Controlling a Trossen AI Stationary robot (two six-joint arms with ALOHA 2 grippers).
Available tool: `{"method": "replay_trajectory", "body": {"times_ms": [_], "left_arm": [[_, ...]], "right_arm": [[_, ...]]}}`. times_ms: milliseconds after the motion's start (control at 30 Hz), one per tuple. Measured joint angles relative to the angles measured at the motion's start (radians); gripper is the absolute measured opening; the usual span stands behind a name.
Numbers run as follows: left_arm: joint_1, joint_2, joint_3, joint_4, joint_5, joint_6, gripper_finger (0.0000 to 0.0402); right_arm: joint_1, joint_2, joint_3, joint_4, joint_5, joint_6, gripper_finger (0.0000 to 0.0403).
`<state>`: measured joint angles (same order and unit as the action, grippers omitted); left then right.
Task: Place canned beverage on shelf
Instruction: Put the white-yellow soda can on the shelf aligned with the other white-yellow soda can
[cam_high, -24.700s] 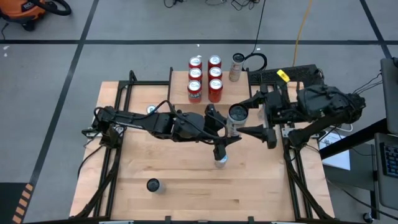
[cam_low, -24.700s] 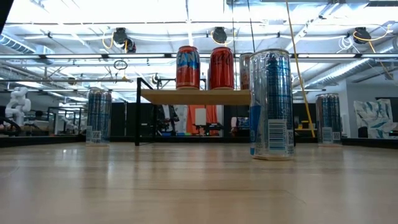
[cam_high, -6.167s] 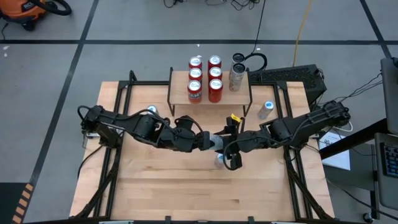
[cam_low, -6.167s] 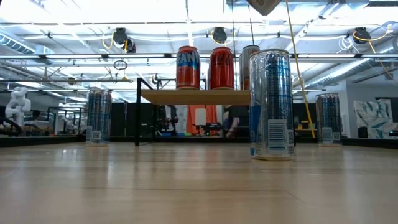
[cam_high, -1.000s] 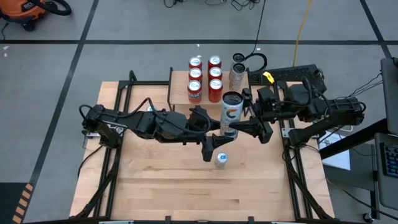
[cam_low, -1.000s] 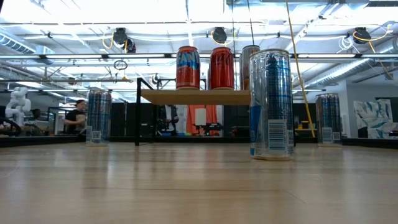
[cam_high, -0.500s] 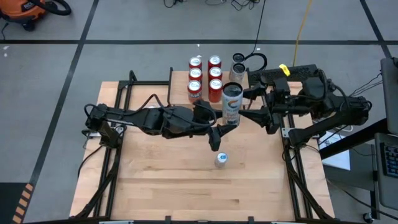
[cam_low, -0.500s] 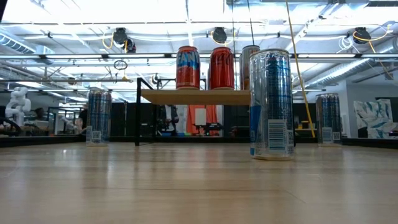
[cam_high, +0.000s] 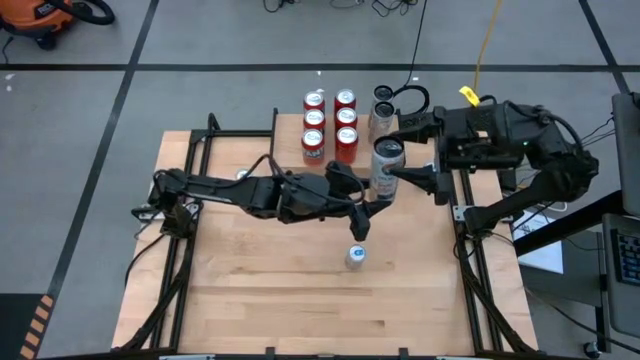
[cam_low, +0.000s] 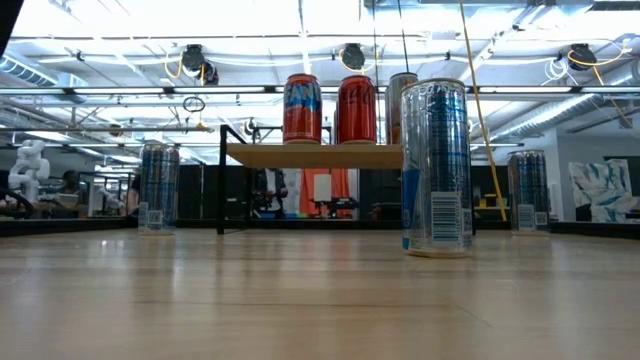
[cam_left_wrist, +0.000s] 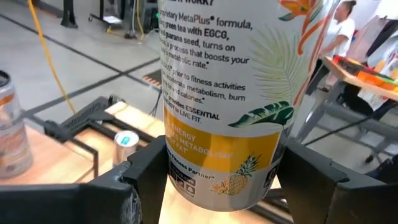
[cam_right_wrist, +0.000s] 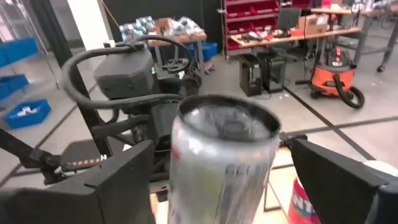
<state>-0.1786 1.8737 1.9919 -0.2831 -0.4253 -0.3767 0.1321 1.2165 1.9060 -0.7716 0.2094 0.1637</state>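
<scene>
My left gripper (cam_high: 374, 204) (cam_left_wrist: 221, 180) holds a tall white can (cam_high: 386, 166) (cam_left_wrist: 224, 93) upright in the air, just in front of the shelf's near right corner. The shelf (cam_high: 288, 148) (cam_low: 315, 156) stands at the table's far edge and carries several red cans (cam_high: 328, 118) and two silver ones (cam_high: 380, 108). My right gripper (cam_high: 402, 150) (cam_right_wrist: 227, 180) is open and level. Its fingers stand on either side of the can's top (cam_right_wrist: 227, 121) with gaps on both sides. My left gripper pinches the can's lower part (cam_left_wrist: 217, 158) between its two fingers, one on each side of the wall. The fingers come about level from the table's left. The can stands upright in the hold, lifted clear of the table.
A blue and silver can (cam_high: 356, 256) (cam_low: 435, 165) stands on the table near the middle, in front of the held can. The low view shows two more such cans (cam_low: 158, 187) (cam_low: 527, 190) farther back at left and right. Bare wood lies toward the near edge.
My left gripper has carried the white can toward the table's far edge and a little right, up to the shelf, keeping it upright. My right gripper has drawn back toward the far right along with it.
</scene>
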Motion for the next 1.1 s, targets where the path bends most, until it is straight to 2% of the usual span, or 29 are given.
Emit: {"method": "replay_trajectory", "body": {"times_ms": [267,900,1100], "left_arm": [[0.0,0.023,0.0,0.041,0.002,0.024,0.0247],[0.001,0.023,0.0,0.029,-0.009,0.02,0.0247],[0.001,0.023,0.0,0.025,-0.018,0.013,0.0274]], "right_arm": [[-0.014,0.014,0.014,-0.034,-0.004,0.005,0.0333],[-0.014,0.015,0.014,-0.047,-0.031,0.004,0.0228],[-0.014,0.015,0.014,-0.046,-0.031,0.0,0.0223]]}}
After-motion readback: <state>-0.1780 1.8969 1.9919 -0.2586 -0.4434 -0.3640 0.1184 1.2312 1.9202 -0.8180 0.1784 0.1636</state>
